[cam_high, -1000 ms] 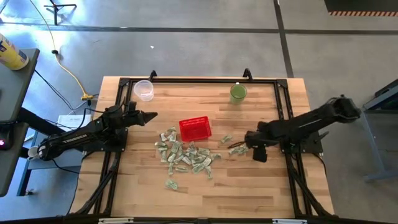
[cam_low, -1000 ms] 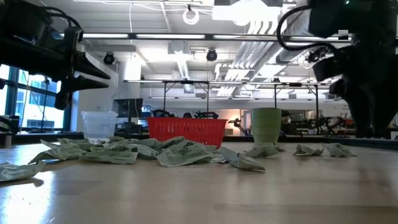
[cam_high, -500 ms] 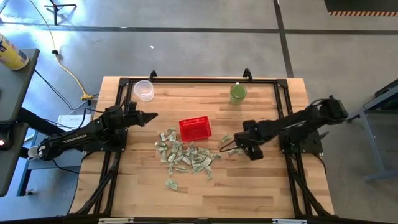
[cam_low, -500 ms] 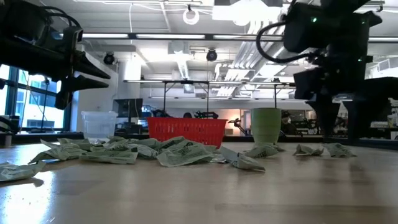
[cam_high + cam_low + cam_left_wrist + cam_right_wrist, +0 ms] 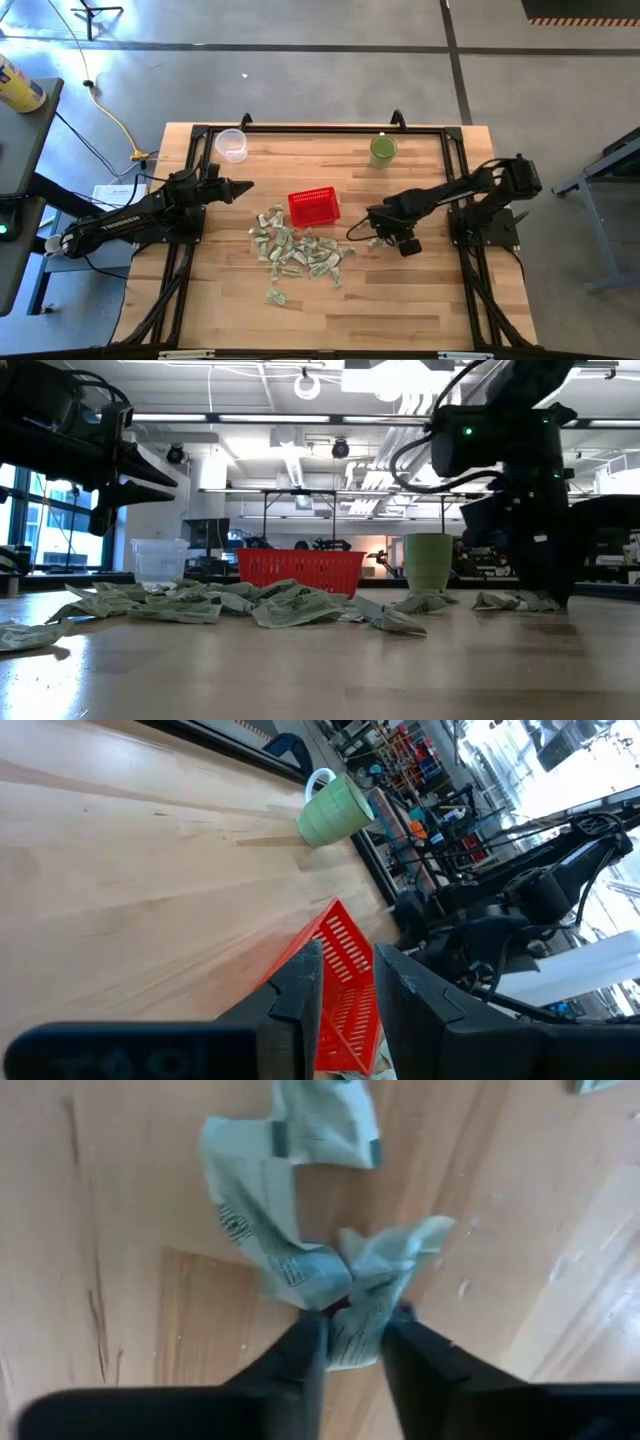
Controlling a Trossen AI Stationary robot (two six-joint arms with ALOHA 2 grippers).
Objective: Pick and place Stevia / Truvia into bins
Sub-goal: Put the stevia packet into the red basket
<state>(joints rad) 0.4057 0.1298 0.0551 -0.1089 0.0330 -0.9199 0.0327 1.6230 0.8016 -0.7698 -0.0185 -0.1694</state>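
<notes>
We see the sachets (image 5: pixel 300 252) as small flat paper packets, pale green and white with dark print, many creased or curled. Most lie in a loose, overlapping heap on the counter (image 5: pixel 420 310), spreading from 6 to 7 o'clock of the red basket (image 5: pixel 314 207). One packet (image 5: pixel 276 297) lies alone, apart at the heap's 7 o'clock. A few more (image 5: pixel 364 224) sit at the basket's 4 o'clock, and one crumpled packet (image 5: pixel 368 1305) there is nipped at its lower edge between the right pincer (image 5: pixel 352 1342) fingers, touching a neighbouring packet (image 5: pixel 262 1210). The basket is squarish, with latticed sides, standing upright near the counter's middle.
</notes>
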